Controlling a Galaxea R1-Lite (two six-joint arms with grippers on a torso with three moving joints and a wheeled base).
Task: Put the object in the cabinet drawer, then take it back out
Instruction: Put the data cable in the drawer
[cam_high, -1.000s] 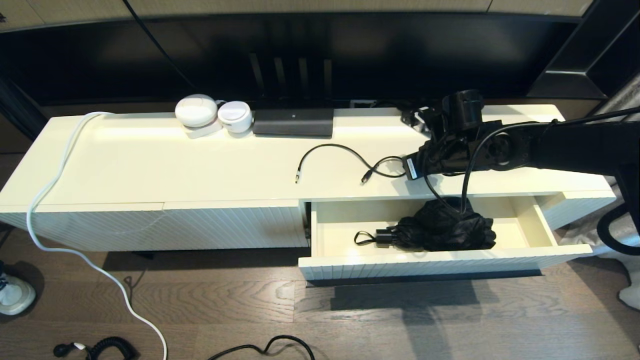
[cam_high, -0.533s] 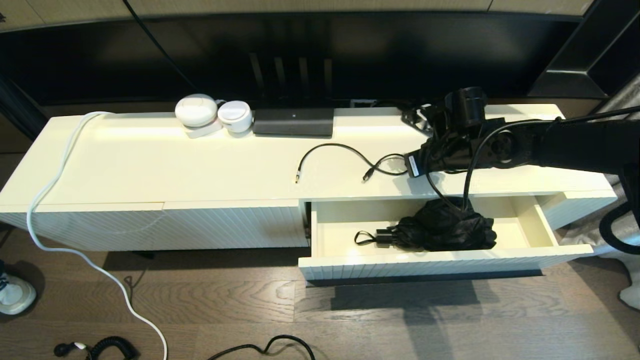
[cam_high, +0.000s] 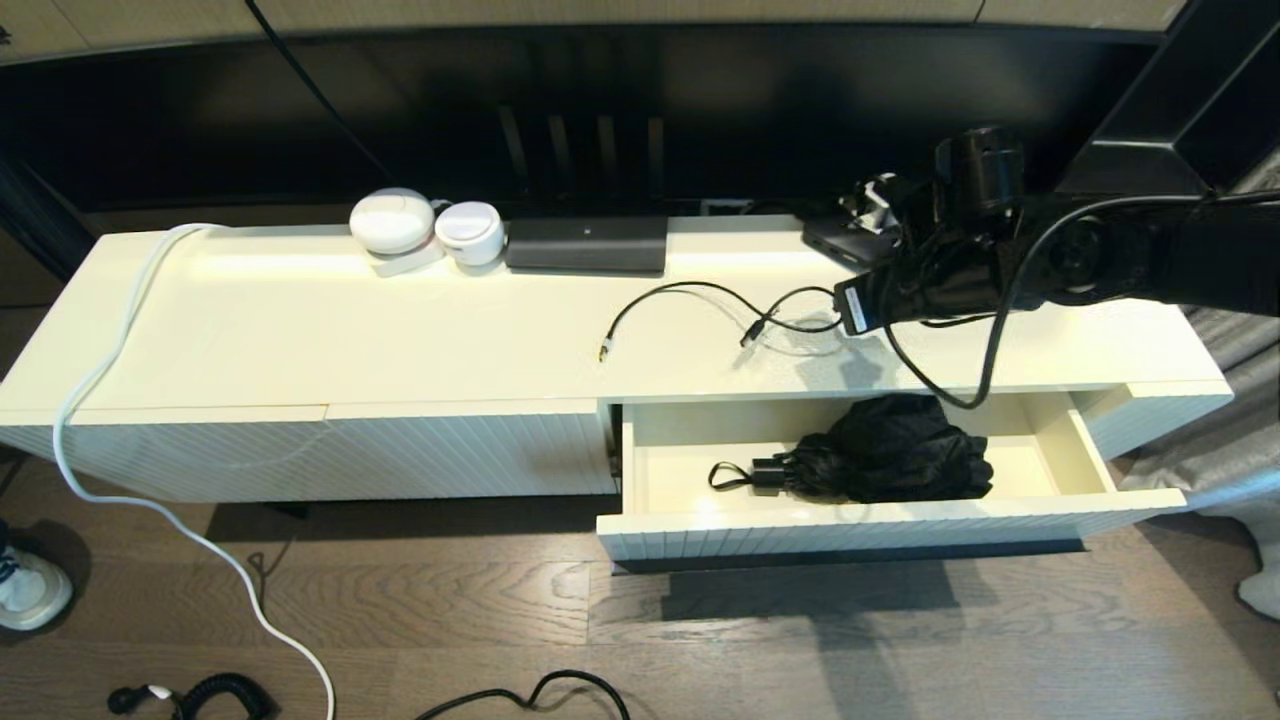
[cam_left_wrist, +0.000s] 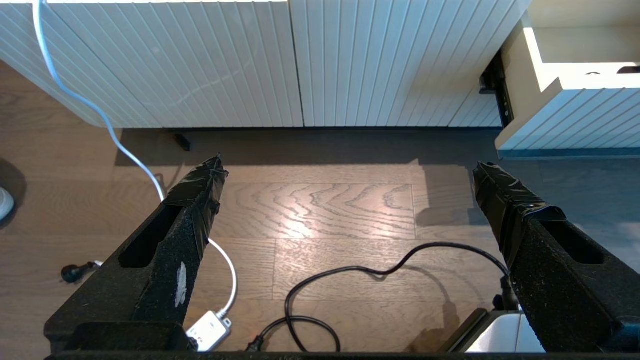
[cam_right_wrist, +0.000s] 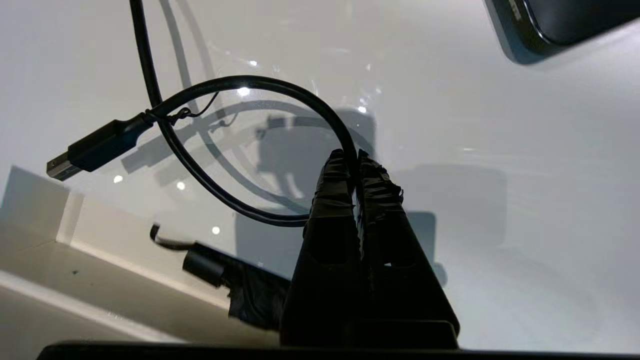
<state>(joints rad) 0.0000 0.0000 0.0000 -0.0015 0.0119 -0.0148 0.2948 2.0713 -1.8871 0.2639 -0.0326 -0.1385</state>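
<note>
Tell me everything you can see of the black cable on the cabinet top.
The cable is thin, black and rubbery-looking, with a plug at each end, one a flat metal USB plug. It curves in a loop that crosses itself. The right claw is shut on the loop and holds it above the glossy white cabinet top, behind the open drawer. Whether its far end touches the top is unclear.

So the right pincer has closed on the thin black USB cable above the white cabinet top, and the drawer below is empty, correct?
Not empty. The head view shows a folded black umbrella lying in the open white ribbed drawer. The right pincer is indeed closed on the thin black USB cable.
</note>
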